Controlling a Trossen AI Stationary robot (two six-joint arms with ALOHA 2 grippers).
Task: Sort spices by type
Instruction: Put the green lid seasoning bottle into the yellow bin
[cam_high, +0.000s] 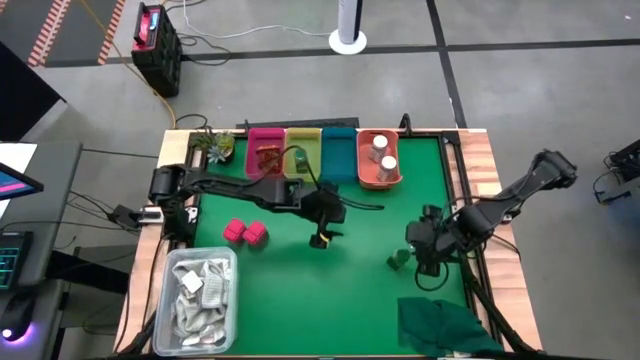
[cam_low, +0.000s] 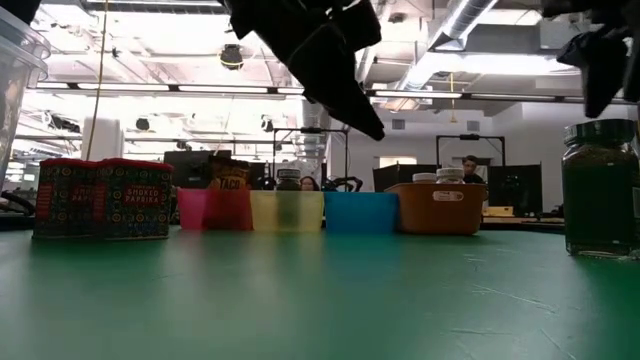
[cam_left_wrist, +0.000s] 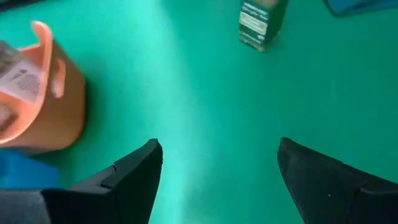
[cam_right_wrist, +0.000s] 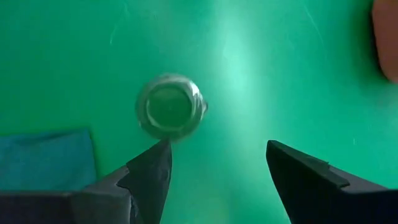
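Note:
One green round jar (cam_high: 397, 260) stands upright on the green mat (cam_high: 350, 290). My right gripper (cam_right_wrist: 217, 144) hovers open above it, just toward the table's right; the right wrist view looks down on the jar's lid (cam_right_wrist: 169, 107). My left gripper (cam_high: 322, 237) hangs open over the mat's middle, above nothing; its wrist view shows the same jar (cam_left_wrist: 261, 22) farther off. Two pink cube packets (cam_high: 245, 233) sit side by side on the mat to its left. Two white-capped jars (cam_high: 381, 150) stand in the orange bin (cam_high: 378, 180). Orange-brown sachets (cam_high: 267, 158) lie in the pink bin, and a dark jar (cam_high: 298, 158) stands in the yellow bin.
Four bins line the far edge: pink, yellow, blue (cam_high: 338, 152) and orange. A clear plastic tub (cam_high: 200, 292) of grey and white cloth items sits at the near left corner, a dark green cloth (cam_high: 445, 325) at the near right. A small plant (cam_high: 215, 148) stands at the far left.

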